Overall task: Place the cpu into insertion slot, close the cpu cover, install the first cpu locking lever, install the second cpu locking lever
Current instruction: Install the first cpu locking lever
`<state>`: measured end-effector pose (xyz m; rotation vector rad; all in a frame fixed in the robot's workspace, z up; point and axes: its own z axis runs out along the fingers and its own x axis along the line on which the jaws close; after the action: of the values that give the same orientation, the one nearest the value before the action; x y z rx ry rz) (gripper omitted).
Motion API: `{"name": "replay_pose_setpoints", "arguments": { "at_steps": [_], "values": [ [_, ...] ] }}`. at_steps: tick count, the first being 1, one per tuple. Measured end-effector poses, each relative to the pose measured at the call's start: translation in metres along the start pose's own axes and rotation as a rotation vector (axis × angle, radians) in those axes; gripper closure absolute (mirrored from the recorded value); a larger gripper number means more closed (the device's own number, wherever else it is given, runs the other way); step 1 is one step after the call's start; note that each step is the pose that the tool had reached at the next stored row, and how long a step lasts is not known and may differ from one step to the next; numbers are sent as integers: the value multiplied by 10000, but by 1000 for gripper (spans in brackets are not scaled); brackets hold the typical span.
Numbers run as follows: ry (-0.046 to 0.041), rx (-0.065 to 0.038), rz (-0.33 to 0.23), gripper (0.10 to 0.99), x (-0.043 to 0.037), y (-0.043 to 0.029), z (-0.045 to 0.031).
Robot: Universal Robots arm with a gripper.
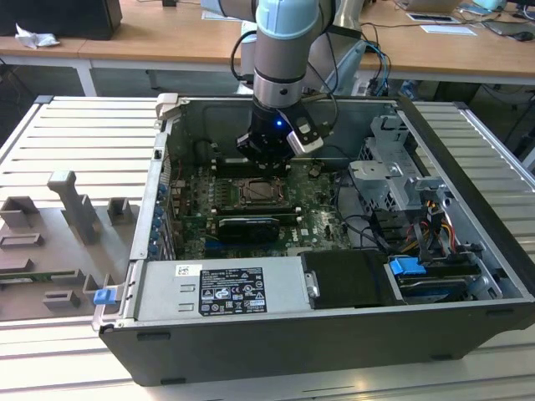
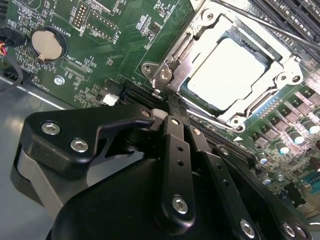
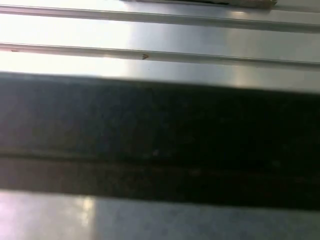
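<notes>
Green board surrounds cpu [image 2: 231,75]; end effector [image 2: 170,102] hides socket corner.

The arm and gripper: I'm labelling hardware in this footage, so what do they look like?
The arm is a thick cylinder, pale blue cap over silver-grey metal, with a blue light glowing near the wrist and black cables looping beside it. The gripper is matte black: flat linked bars with silver screws, narrowing to slim fingers.
</notes>
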<state>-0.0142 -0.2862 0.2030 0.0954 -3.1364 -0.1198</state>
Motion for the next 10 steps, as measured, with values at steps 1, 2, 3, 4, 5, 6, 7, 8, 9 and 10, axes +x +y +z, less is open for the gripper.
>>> {"name": "replay_pose_setpoints", "arguments": {
  "at_steps": [1, 2, 3, 4, 5, 6, 7, 8, 9, 10],
  "values": [
    [1, 1, -1, 980, -1, 0, 0],
    [0, 2, -1, 980, 0, 0, -4],
    [-2, 0, -2, 980, -1, 1, -10],
    [-2, -1, -2, 980, -1, 2, -21],
    [-1, -1, -2, 980, -1, 2, -27],
    [-2, -2, -2, 980, -1, 3, -27],
    [-3, 15, -2, 980, -2, 3, -25],
    [2, 58, -2, 980, -1, 2, -22],
    [7, 104, -2, 980, -1, 1, -17],
    [9, 122, -3, 980, -1, 1, -15]
  ]
}}
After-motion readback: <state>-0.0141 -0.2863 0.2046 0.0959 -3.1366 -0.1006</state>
